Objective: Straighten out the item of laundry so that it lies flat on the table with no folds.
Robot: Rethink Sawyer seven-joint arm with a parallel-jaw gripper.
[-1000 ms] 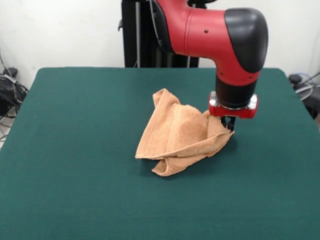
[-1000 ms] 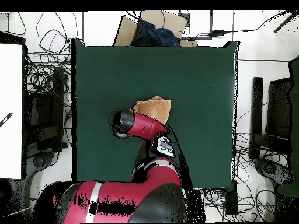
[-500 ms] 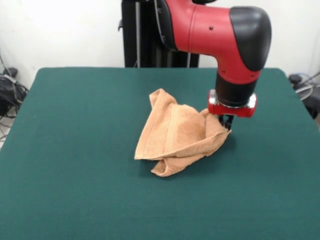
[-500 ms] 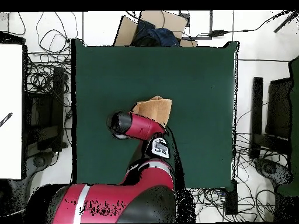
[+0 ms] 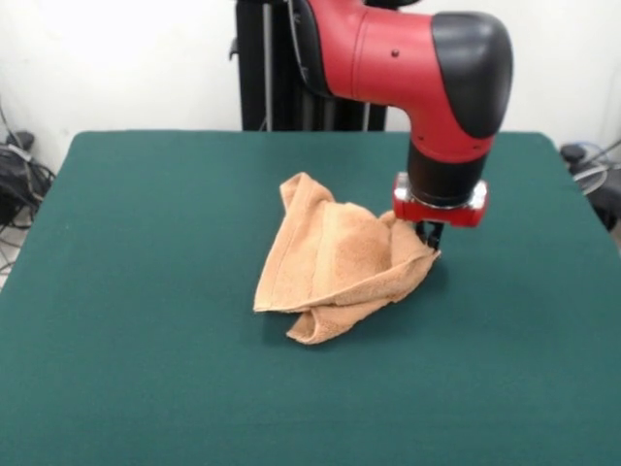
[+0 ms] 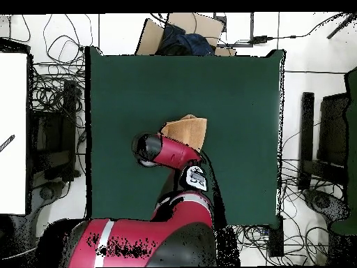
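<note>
The item of laundry (image 5: 335,257) is a peach-orange towel lying crumpled and folded over itself near the middle of the green table (image 5: 146,214). Its right corner is pulled up to my gripper (image 5: 428,238), which is shut on that corner just below the red wrist ring. In the overhead view the towel (image 6: 187,130) pokes out from under the arm's black-capped wrist (image 6: 146,149), which hides the gripper; the table (image 6: 237,91) spreads wide around it.
Beyond the table's far edge in the overhead view lies a cardboard box (image 6: 183,31). Tangled cables (image 6: 52,105) and a white panel (image 6: 12,132) sit off one side, with dark equipment (image 6: 324,139) off the other.
In the front view the gripper has shifted a little to the left and the towel has slid left with it. The folds look much the same.
</note>
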